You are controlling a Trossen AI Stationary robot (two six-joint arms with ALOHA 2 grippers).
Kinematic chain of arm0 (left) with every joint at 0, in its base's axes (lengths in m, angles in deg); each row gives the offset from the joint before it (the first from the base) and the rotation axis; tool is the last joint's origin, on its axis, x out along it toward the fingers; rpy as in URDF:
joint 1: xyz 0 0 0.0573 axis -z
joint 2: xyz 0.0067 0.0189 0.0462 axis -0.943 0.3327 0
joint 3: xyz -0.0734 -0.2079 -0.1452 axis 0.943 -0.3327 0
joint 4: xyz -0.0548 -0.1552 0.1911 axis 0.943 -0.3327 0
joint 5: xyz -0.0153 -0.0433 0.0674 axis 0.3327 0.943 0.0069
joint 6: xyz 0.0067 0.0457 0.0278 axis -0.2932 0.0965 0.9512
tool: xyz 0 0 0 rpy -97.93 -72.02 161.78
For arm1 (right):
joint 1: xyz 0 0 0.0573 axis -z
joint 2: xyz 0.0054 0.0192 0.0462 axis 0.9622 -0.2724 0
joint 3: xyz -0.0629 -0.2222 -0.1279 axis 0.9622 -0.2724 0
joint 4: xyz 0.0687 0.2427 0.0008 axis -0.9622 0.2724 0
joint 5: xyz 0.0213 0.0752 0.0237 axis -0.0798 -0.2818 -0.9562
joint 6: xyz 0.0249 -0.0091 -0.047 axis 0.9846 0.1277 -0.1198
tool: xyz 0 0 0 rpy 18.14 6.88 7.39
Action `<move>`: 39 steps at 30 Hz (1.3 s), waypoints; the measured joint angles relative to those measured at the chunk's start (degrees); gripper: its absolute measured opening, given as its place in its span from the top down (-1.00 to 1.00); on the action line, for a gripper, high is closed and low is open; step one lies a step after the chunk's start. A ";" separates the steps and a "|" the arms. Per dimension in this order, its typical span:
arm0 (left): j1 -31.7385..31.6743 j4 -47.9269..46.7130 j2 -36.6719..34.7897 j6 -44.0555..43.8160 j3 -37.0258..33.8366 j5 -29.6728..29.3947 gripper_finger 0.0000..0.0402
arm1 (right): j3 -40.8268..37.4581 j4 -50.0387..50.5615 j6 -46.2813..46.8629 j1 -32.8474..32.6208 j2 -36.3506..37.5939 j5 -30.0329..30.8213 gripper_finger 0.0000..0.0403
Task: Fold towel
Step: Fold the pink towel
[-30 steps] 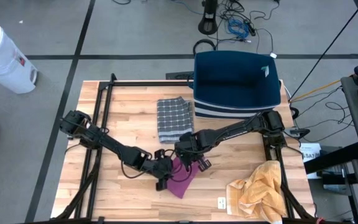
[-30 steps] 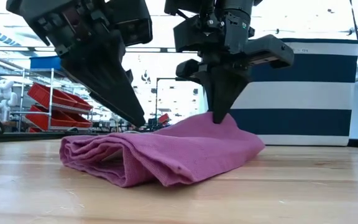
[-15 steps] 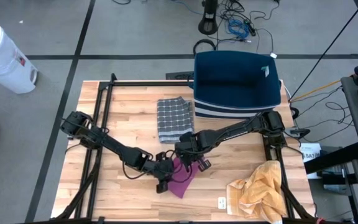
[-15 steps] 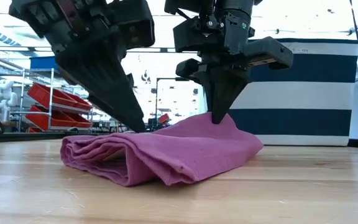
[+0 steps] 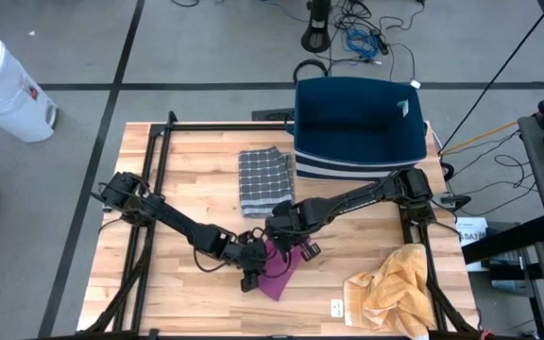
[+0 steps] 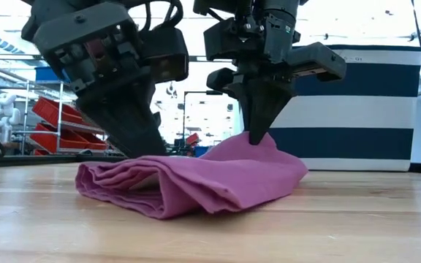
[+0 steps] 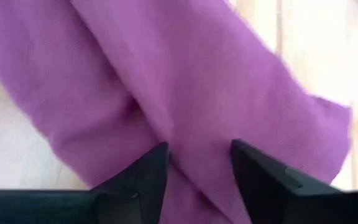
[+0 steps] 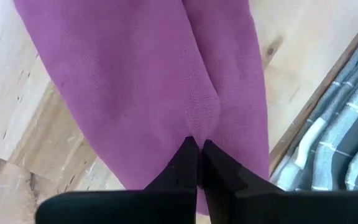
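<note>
just beyond the right gripper [image 5: 285, 238], toward the far edge, a grey checked towel [image 5: 263, 178] lies folded flat on the wooden table [image 5: 196, 170]; its striped edge shows close by in the right wrist view. behind that stands a navy and white striped bag [image 5: 361, 127], which fills the background behind the right gripper in the low view. off to the right gripper's outer side, near the table's front right corner, a crumpled yellow cloth [image 5: 392, 288] sits in a heap, well apart from both arms. a black metal frame [image 5: 159, 151] runs along the table's edges. nothing lies between the two grippers but the towel itself.

the table is pale butcher-block wood. on the grey floor beyond it are a white bin [image 5: 3, 87] and loose cables [image 5: 362, 40]; the low view looks into a bright room with red shelving [image 6: 53, 117].

the purple towel [image 5: 280, 269] lies directly under both grippers, bunched into soft layered folds, its rounded fold facing the low camera. the right gripper is pinched tight on a raised ridge of the cloth, lifting a small peak. the left gripper [image 5: 249, 260] presses down on the towel's other side with its fingers [image 7: 143, 180] parted a moderate way, cloth lying between them but not clamped.
</note>
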 joint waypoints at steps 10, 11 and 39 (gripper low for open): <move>0.02 -0.91 -0.12 3.69 0.00 -0.44 0.69 | 0.00 0.20 0.85 -0.02 0.00 -0.06 0.98; 0.02 -0.91 -0.12 4.01 0.00 -0.44 0.77 | 0.00 0.28 0.87 -0.02 0.02 -0.07 0.97; 1.44 -0.93 -0.12 6.14 0.00 -0.63 1.00 | 0.00 1.03 -0.98 0.14 -0.22 2.68 0.55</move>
